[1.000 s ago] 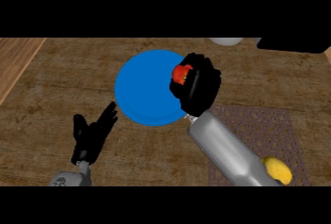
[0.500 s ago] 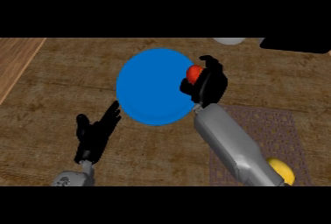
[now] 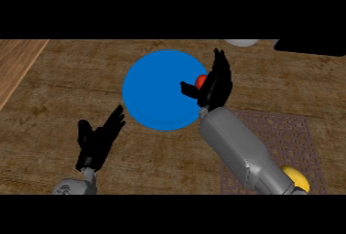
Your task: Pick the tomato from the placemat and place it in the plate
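One blue plate (image 3: 159,91) sits mid-counter (image 3: 61,109), and one red tomato (image 3: 201,80) is at its right rim, over the blue. Only a small patch of it shows, because the right hand (image 3: 216,89) stands in front. That hand has its fingers straight and pointing up and its thumb stuck out to the left. The tomato peeks out between thumb and fingers, but whether the hand touches it cannot be told.

The left hand (image 3: 100,139) rests at the lower left, off the plate, fingers up and relaxed, holding nothing. That makes two hands in view.

One patterned placemat (image 3: 290,132) lies right of the plate, partly under the right forearm. One yellow thing (image 3: 297,177) sits at its near end. One pale round object (image 3: 241,42) and one dark shape (image 3: 312,46) are at the far edge.
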`<action>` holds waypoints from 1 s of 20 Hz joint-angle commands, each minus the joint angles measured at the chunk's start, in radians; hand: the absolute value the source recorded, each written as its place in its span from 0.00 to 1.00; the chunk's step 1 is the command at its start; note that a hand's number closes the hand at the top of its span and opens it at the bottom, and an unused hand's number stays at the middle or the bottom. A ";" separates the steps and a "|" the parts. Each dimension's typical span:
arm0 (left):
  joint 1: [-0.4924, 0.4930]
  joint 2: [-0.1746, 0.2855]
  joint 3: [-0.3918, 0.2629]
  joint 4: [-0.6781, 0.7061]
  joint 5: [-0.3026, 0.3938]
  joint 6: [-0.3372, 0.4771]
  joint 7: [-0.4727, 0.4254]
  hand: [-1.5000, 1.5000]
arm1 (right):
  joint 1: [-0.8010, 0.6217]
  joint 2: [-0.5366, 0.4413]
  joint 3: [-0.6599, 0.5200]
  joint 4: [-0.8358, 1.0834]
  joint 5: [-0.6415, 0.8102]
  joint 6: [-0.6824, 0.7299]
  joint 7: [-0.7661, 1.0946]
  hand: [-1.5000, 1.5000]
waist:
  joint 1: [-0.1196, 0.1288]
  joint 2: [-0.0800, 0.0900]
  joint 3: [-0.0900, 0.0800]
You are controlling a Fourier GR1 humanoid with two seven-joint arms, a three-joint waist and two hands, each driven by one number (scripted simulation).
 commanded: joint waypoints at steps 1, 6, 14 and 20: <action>-0.018 0.022 0.025 0.003 0.010 -0.010 0.005 0.50 | -0.001 0.004 0.017 -0.034 -0.087 -0.213 -0.043 0.00 | -0.008 -0.003 0.000; 0.056 -0.014 -0.003 0.018 -0.023 0.026 -0.040 0.50 | 0.041 0.004 0.031 -0.054 -0.206 -0.309 -0.120 0.00 | -0.035 -0.012 -0.001; 0.043 -0.014 0.039 0.020 0.000 0.040 -0.016 0.50 | 0.252 -0.001 0.210 -0.392 -0.478 -0.238 -0.369 0.00 | -0.097 -0.025 -0.001; 0.121 0.009 0.046 -0.055 0.005 0.025 -0.018 0.50 | 0.439 -0.052 0.310 -0.529 -0.628 -0.175 -0.578 0.00 | -0.108 -0.031 -0.002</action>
